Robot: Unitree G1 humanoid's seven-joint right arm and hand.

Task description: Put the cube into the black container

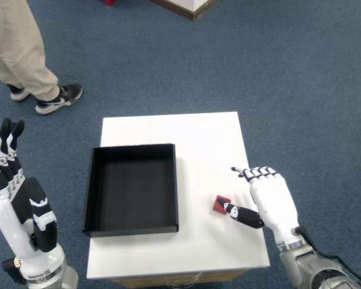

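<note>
One red cube (221, 204) and one black container (131, 189) sit on the white bench (198, 138), and the right robot hand (269, 198), fingers apart, hides part of the cube behind its thumb.

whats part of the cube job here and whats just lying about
Part of the job:
- red cube, on the table by the right thumb
- black container, nothing in it
- right hand, fingers curled, thumb at the cube
- white table

Just lying about:
- left hand, raised off the table's left side
- person's legs and shoes on the blue carpet
- wooden object at the top edge
</note>
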